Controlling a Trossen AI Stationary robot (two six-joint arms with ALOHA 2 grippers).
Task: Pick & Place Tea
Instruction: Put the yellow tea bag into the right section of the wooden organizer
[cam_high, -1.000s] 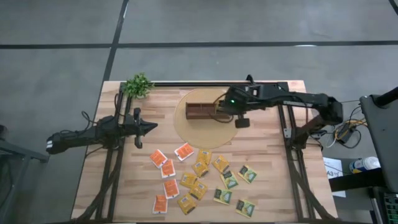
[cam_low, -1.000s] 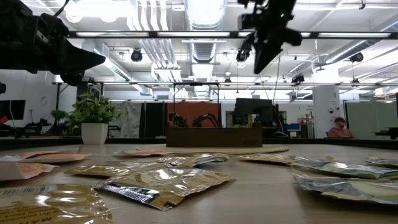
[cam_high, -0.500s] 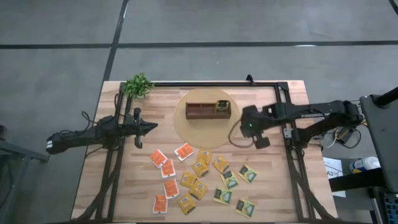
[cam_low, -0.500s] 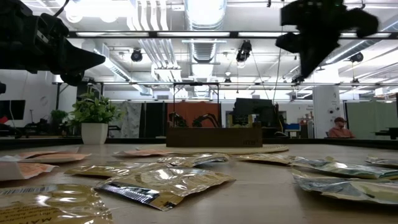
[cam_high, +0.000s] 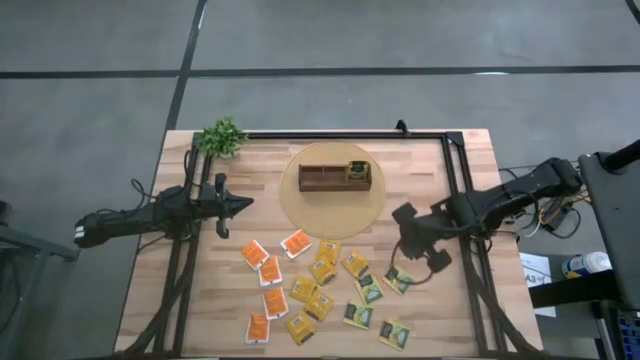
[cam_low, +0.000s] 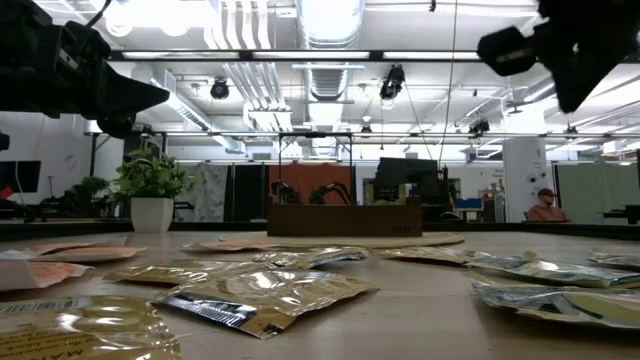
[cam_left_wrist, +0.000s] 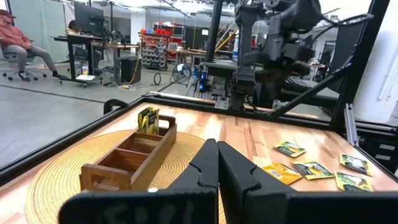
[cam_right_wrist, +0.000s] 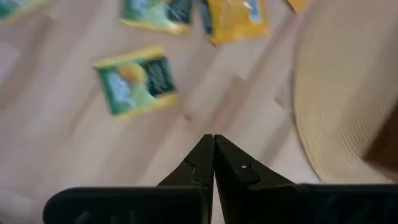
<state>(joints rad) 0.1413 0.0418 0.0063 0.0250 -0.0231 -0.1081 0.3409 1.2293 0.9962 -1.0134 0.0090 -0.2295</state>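
Right hand: your right hand hangs above bare desk between the round woven mat and the loose tea sachets; its fingers are pressed together and carry nothing.
Left hand: your left hand waits clenched and empty over the desk's left side, pointing toward the mat.
Tea: most sachets lie scattered flat on the desk's near half, orange ones to the left, yellow in the middle, green to the right; one green sachet stands in the right-hand compartment of the wooden box.
Around: the box sits on the mat; a small potted plant stands at the far left corner.
Open room: bare wood lies right of the mat, bounded by a black frame rail beside the right arm.
Writing: sachet labels are too small to read.
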